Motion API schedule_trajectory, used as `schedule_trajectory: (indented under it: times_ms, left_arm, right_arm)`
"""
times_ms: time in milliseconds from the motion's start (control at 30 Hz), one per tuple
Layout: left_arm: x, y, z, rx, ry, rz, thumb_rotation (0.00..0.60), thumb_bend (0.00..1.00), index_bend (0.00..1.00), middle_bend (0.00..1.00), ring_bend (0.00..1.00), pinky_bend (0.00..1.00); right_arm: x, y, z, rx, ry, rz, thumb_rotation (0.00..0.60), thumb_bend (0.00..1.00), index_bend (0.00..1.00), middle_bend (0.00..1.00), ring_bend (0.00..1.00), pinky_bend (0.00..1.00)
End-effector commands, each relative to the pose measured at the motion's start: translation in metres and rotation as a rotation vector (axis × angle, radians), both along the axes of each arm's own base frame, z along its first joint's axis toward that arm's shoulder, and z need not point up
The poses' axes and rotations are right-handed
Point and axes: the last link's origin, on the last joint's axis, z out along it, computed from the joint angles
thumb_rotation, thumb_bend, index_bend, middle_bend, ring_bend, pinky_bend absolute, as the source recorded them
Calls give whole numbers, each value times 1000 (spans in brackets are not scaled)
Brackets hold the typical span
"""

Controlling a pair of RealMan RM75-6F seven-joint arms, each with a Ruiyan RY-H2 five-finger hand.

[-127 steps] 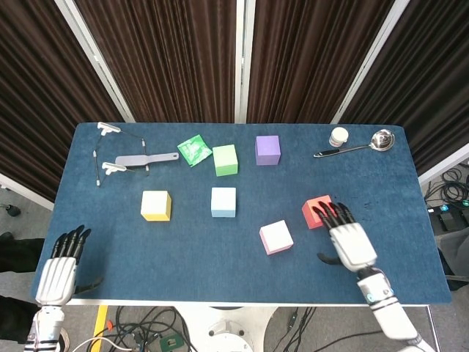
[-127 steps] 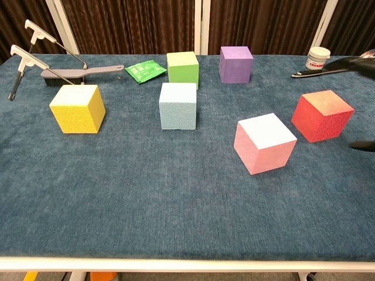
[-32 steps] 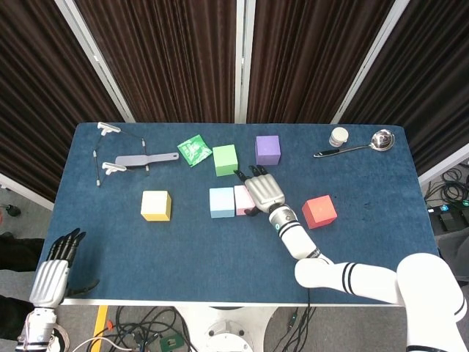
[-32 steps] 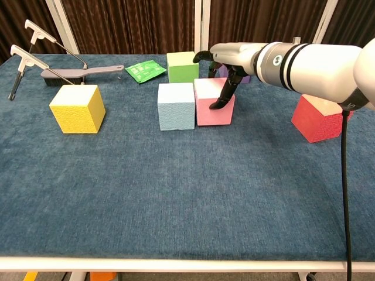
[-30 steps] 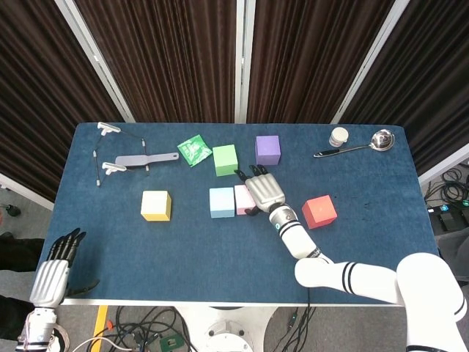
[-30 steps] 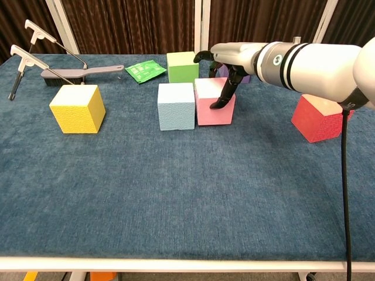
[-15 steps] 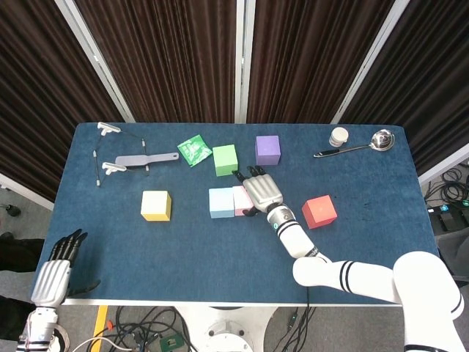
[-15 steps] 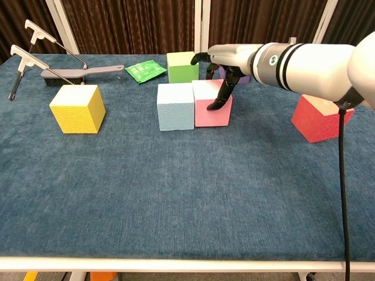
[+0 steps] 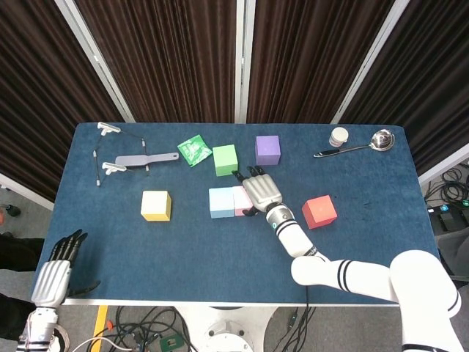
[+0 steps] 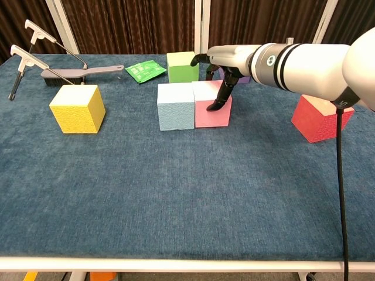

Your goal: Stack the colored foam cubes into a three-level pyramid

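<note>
- The pink cube (image 10: 212,104) sits near the middle of the table (image 10: 176,193), its side touching the light blue cube (image 10: 176,106) on its left
- The right hand (image 10: 225,64) rests on top of the pink cube, dark thumb at its front face and the other fingers behind it; whether it truly grips the cube cannot be told
- The green cube (image 10: 183,66) stands just behind the pair, toward the far edge, with the purple cube (image 9: 267,149) to its right, mostly hidden behind the hand in the chest view
- The red cube (image 10: 322,120) lies well apart toward the right edge, turned at an angle
- The yellow cube (image 10: 78,108) stands alone toward the left edge
- The left hand (image 9: 57,268) hangs off the near left corner, holding nothing, fingers straight and slightly spread
- A green packet (image 9: 194,149) lies beside the green cube; a grey brush (image 9: 139,159) and white-tipped tools (image 9: 107,147) lie near the far left corner
- A ladle (image 9: 359,145) and a small white jar (image 9: 338,136) lie near the far right corner
</note>
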Motion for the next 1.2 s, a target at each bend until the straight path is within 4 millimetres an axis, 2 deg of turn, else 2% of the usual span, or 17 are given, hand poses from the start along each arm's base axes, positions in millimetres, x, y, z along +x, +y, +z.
schedule_trajectory:
  times_ms: [33, 133, 233, 333, 433, 533, 600, 733, 933, 1000, 1200]
  left_arm:
    - [0, 0, 0, 0, 1, 0, 600, 7, 48, 15, 0, 0]
    - [-1, -1, 0, -1, 4, 3, 600, 6, 49, 15, 0, 0]
    - [-1, -2, -1, -3, -2, 6, 600, 6, 49, 15, 0, 0]
    - [-2, -2, 0, -2, -2, 7, 600, 6, 49, 15, 0, 0]
    - [-2, -2, -1, -2, -2, 5, 600, 5, 50, 15, 0, 0]
    - [-2, -2, -1, -2, -1, 5, 600, 6, 50, 15, 0, 0]
    - [-2, -2, -1, -3, 0, 7, 600, 5, 50, 15, 0, 0]
    - [-2, -2, -1, -4, 1, 8, 600, 6, 50, 14, 0, 0]
    - [-2, -2, -1, -8, 3, 7, 600, 6, 51, 14, 0, 0]
    - [-2, -2, -1, -7, 2, 7, 600, 6, 51, 15, 0, 0]
    - [-2, -2, -1, -7, 2, 8, 600, 6, 51, 15, 0, 0]
  right_arm:
    - [0, 0, 0, 1, -5, -2, 600, 240, 0, 540, 36, 0]
    - [1, 0, -1, 6, -12, -4, 600, 212, 0, 533, 45, 0]
    - [1, 1, -1, 24, -12, -4, 600, 144, 0, 491, 48, 0]
    - [0, 2, -1, 40, -14, -9, 600, 102, 0, 385, 39, 0]
    - [0, 1, 1, 42, -15, -11, 600, 95, 0, 246, 8, 0]
    - [0, 0, 2, 34, -19, -10, 600, 89, 0, 158, 0, 0]
    - [0, 0, 2, 26, -21, -8, 600, 91, 0, 151, 0, 0]
    - [0, 0, 1, 24, -15, -7, 600, 101, 0, 252, 0, 0]
    - [-2, -1, 0, 21, -10, -11, 600, 101, 0, 318, 0, 0]
    - [-1, -1, 1, 24, -16, -12, 600, 101, 0, 311, 0, 0]
    - [0, 0, 5, 17, -39, -10, 600, 101, 0, 199, 0, 0]
